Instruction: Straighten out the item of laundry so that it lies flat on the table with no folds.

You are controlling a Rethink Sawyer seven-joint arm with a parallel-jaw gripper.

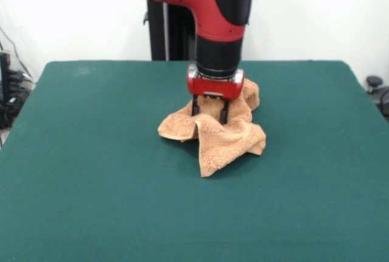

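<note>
The towel is a light orange-tan terry cloth, crumpled in a heap near the middle of the dark green table, with raised folds and a flap pointing toward the front. The red and black arm comes down from above onto the towel's far part. My gripper stands upright over the heap with its two black fingers spread apart, their tips down at the cloth. Towel shows in the gap between them. The tips pinch no fold.
The robot's black pedestal stands behind the table's far edge. Dark cables and gear sit off the table's left side, and a dark object off its right side.
</note>
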